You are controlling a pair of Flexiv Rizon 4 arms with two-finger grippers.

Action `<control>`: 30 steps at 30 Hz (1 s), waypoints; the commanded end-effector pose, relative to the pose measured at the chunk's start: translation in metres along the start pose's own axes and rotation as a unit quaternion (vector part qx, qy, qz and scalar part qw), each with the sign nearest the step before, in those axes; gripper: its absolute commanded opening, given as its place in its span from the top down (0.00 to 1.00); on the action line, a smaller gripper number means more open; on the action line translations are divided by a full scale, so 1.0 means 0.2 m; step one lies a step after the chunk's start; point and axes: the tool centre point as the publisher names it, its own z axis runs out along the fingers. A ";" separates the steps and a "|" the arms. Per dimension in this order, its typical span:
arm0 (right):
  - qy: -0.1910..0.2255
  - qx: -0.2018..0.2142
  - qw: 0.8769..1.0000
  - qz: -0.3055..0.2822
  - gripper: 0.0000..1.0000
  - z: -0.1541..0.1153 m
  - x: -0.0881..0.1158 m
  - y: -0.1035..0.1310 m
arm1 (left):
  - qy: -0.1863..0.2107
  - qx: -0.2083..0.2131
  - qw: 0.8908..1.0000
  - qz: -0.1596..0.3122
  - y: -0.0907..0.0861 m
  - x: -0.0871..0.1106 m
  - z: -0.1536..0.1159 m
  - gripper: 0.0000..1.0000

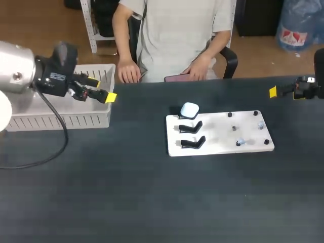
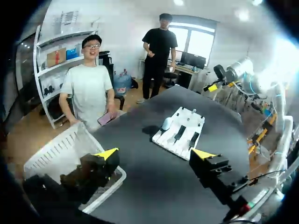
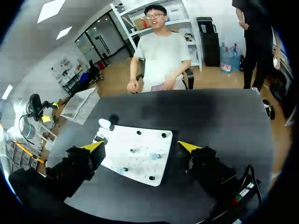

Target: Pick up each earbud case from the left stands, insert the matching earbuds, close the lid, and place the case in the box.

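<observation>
L gripper: jaws wide, empty, over box, prob. the drop spot.
R gripper: jaws apart, empty, held clear of board.
Case: on stand, awaiting pickup.

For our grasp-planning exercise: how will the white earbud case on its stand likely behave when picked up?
The earbud case looks small, so probably light. Its smooth, rounded shell may slip in a pinch. Perched on a narrow stand, it could tip if nudged.
</observation>
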 end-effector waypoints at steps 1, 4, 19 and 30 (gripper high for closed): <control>0.001 0.001 1.000 0.000 0.00 0.00 0.00 0.00 | -0.013 0.093 0.990 0.107 0.00 -0.03 0.13 0.00; 0.001 0.001 1.000 0.000 0.00 0.00 0.00 0.00 | -0.018 0.114 0.984 0.137 -0.04 -0.05 0.19 0.00; 0.001 0.001 1.000 0.000 0.00 0.00 0.00 0.00 | -0.022 0.188 0.965 0.184 -0.17 -0.04 0.50 0.00; 0.001 0.001 1.000 0.000 0.00 0.00 0.00 0.00 | -0.030 0.227 0.952 0.201 -0.24 -0.02 0.75 0.00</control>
